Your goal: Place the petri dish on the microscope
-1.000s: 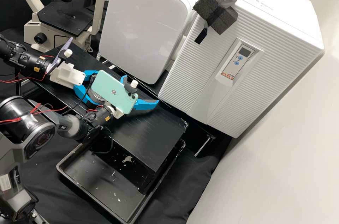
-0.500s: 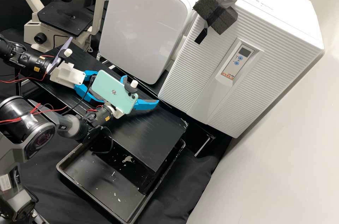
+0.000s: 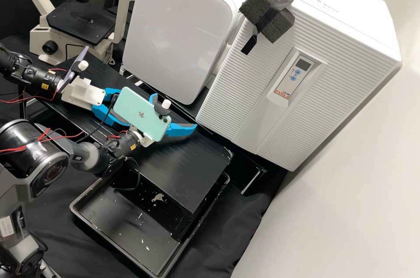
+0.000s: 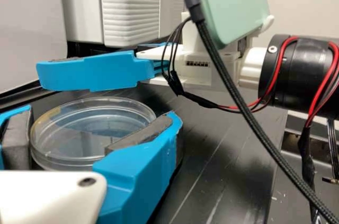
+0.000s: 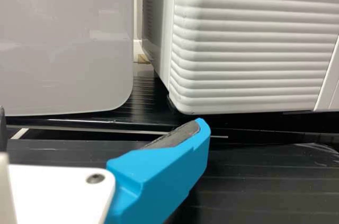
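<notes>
Gripping the petri dish (image 4: pixel 79 142) between its 2 blue fingers, the left end effector (image 3: pixel 105 114) was closed to the dish's width, with the dark pads at the rim. The clear dish lay level, well apart from the microscope (image 3: pixel 83 22), in the gap between the 2 pads. I could not tell whether its underside touched the black surface (image 3: pixel 188 168). In its own wrist view, the left end effector (image 4: pixel 99 121) had the nearer pad covering part of the dish's side.

The right end effector (image 3: pixel 174 111) was open and gripping nothing, its 2 fingers spread wide. It hung over the surface, farther from the microscope than the left end effector, and its fingers angled past the dish without holding it. A mint green phone (image 3: pixel 142 114) was mounted on the right arm, and a lilac phone (image 3: pixel 74 68) on the left arm, nearer the microscope.

A white smooth-fronted unit (image 3: pixel 179 28) stood beside the microscope. The ribbed white cabinet (image 3: pixel 245 85) stood farther from the microscope, past that unit, with a dark foam block (image 3: pixel 267 15) taped to it. A black tray (image 3: pixel 116 225) with pale flecks in it sat well apart from the microscope, partly under the surface.
</notes>
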{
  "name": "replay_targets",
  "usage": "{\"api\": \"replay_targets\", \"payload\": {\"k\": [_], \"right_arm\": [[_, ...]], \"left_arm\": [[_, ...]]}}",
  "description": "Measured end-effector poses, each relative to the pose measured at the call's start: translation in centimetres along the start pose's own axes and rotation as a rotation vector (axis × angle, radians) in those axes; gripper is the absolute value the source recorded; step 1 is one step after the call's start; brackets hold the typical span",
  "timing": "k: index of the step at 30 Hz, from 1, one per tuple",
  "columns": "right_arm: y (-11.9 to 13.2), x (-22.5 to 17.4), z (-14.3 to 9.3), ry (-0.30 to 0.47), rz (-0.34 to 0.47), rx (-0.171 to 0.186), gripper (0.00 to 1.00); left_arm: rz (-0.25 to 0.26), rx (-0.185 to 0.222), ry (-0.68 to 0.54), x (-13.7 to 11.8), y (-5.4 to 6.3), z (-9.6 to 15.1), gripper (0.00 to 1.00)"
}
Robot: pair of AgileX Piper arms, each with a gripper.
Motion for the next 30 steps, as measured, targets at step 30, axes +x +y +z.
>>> {"api": "replay_targets", "payload": {"k": [30], "right_arm": [[0.0, 0.0, 0.0, 0.000, 0.000, 0.000, 1.00]], "left_arm": [[0.342, -0.048, 0.291, -13.7, 7.1, -4.8, 0.00]]}}
